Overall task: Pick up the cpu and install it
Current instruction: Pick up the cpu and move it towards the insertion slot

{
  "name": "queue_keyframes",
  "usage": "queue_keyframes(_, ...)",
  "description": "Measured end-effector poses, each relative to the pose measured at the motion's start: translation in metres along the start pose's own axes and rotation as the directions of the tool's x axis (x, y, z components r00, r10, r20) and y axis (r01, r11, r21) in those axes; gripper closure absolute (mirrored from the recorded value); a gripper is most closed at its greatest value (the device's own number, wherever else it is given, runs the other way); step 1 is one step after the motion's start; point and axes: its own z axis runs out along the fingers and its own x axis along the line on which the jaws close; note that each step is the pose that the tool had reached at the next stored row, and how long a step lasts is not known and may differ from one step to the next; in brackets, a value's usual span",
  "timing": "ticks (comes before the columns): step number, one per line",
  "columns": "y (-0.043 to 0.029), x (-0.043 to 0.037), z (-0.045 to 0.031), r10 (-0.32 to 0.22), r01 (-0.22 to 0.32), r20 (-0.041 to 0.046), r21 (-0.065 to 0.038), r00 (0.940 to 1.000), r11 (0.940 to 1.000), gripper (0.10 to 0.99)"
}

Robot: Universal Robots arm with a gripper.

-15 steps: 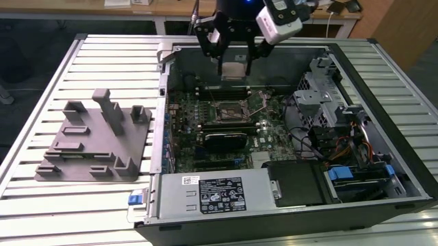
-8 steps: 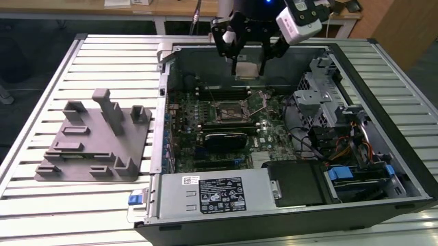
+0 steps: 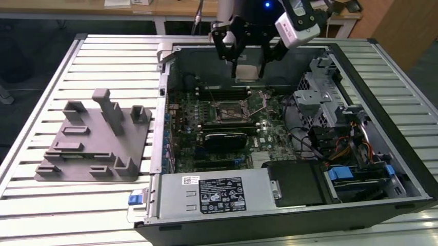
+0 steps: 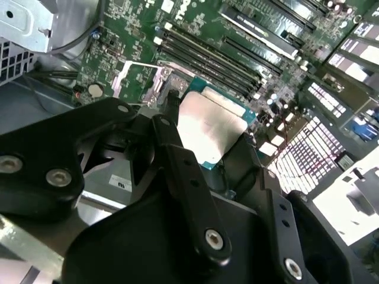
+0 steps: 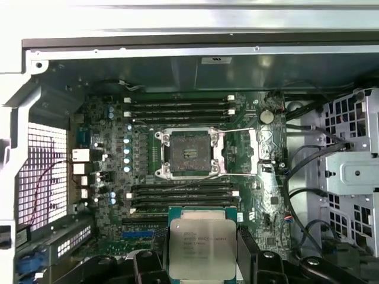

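In the exterior view we see an open computer case (image 3: pixel 383 77) lying on a slatted table (image 3: pixel 82 205), with a grey fixture (image 3: pixel 96 138) beside it on the exterior view's left. The gripper (image 3: pixel 249 76) hangs over the far part of the case, its black fingers set wide apart on the cpu (image 3: pixel 247 69), a pale square held clear of the motherboard (image 3: pixel 267 138). The socket (image 3: pixel 229 111) lies on the board below it and nearer the camera, and the power supply (image 3: pixel 212 193) sits at the near edge of the case.

In the second wrist view we look along the gripper (image 4: pixel 207 136). One black finger (image 4: pixel 177 154) presses one edge of the cpu (image 4: pixel 210 124), and the chip's silvery top plate faces us, with a thin green rim showing. The memory slots (image 4: pixel 219 53) run across the green board behind it.

In the first wrist view the cpu (image 5: pixel 201 248) sits between the two fingers of the gripper (image 5: pixel 201 266), gripped on opposite sides. The socket (image 5: pixel 189 154) lies open near the middle of the board, apart from the chip, with memory slots (image 5: pixel 180 106) on either side of it.
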Motion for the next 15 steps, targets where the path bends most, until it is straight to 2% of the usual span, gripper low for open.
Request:
queue_keyframes(7,-0.0008,0.0001,0.0125,0.000,0.000,0.0071,0.000,1.0000,1.0000,0.541)
queue_keyframes(15,0.0000,0.0002,0.0263,-0.001,0.001,0.0088,0.000,1.0000,1.0000,0.541)
